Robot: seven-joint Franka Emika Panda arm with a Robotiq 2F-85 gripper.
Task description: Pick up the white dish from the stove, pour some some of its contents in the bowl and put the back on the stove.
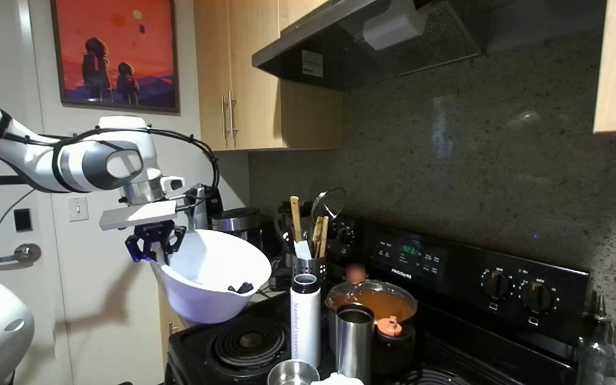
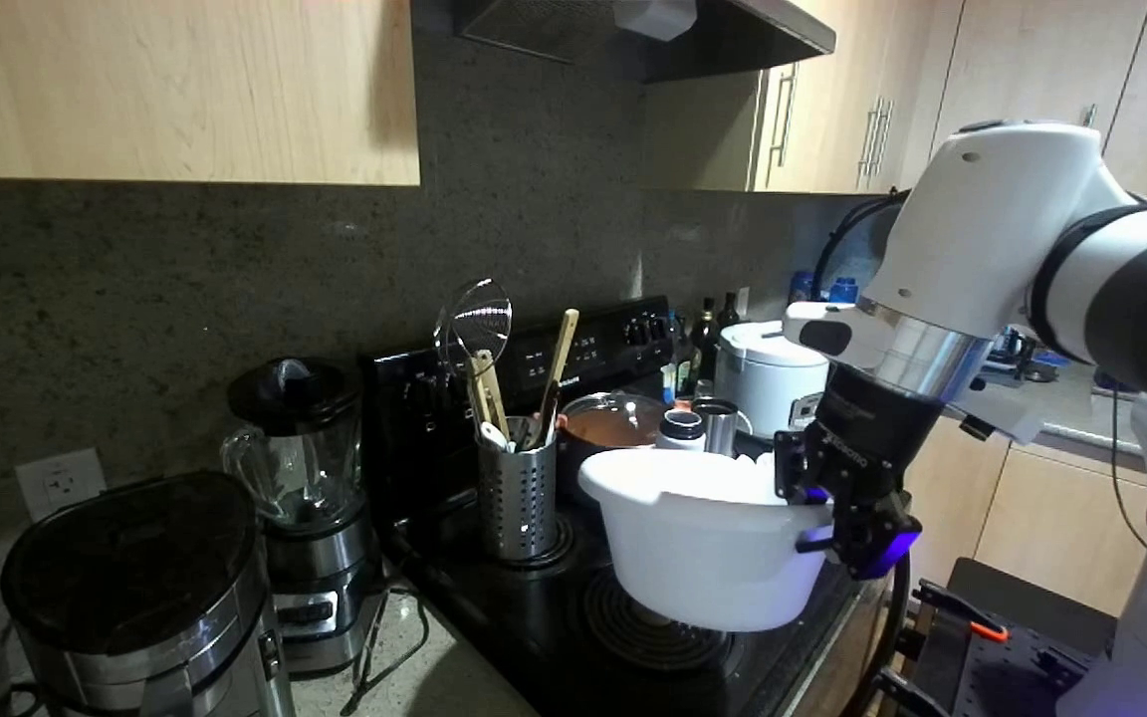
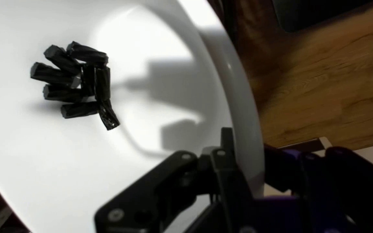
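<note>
White dish (image 1: 209,286) hangs tilted above the edge of the stove (image 1: 463,299), black pieces (image 3: 73,81) lying inside it, the tool (image 1: 160,255) clamped on the dish's rim; on the stove stands a white bottle (image 1: 306,323).

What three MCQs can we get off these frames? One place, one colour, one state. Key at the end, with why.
1. Where is the steel utensil holder?
A) Hanging from a cabinet
B) On the stove
C) On the floor

2. What colour are the pieces in the white dish?
A) Green
B) Orange
C) Black

3. What state is the white dish in?
A) Gripped at one side by the jaws
B) Upside down on a burner
C) Lying on the floor

Key:
1 B: an exterior view shows it standing upright there.
2 C: the wrist view shows them dark against the pale inside.
3 A: the wrist view shows the dish's edge between the jaws.
</note>
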